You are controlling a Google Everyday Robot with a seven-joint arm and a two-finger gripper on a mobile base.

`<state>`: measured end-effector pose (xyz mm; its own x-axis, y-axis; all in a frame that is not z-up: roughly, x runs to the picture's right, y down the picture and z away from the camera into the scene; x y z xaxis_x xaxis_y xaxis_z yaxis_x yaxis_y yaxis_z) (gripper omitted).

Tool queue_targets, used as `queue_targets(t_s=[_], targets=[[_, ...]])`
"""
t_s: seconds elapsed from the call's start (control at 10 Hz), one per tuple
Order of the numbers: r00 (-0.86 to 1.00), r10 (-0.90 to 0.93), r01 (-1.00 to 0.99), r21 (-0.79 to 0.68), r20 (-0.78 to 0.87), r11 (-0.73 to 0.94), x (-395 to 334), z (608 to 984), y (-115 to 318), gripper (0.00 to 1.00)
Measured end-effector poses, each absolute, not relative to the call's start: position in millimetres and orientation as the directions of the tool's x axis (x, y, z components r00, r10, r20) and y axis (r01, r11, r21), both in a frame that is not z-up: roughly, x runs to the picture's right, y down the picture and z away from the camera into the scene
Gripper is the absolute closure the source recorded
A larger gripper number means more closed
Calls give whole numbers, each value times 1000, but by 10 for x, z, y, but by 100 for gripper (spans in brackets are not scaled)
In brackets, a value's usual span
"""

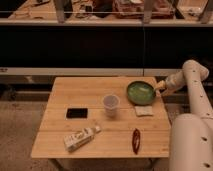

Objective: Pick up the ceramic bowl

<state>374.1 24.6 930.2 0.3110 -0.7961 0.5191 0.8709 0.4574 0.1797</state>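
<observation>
The ceramic bowl (140,92), round, shallow and glossy green, sits on the wooden table (75,90) near its far right corner. My gripper (160,86) comes in from the right on a white arm (192,95) and sits right at the bowl's right rim. I cannot make out whether it touches or holds the rim. A translucent plastic cup (110,104) stands upright left of the bowl, near the table's middle.
A pale folded cloth (144,110) lies just in front of the bowl. A black phone (77,113) lies at the left, a white packet (80,138) at the front left, and a red chili-like object (136,140) at the front right. A dark shelf wall runs behind the table.
</observation>
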Motion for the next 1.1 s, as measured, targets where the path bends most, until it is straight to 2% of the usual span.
queue_targets(t_s=[1.1], targets=[[255,-788,891,179,561,416,3509,9336,531,58]])
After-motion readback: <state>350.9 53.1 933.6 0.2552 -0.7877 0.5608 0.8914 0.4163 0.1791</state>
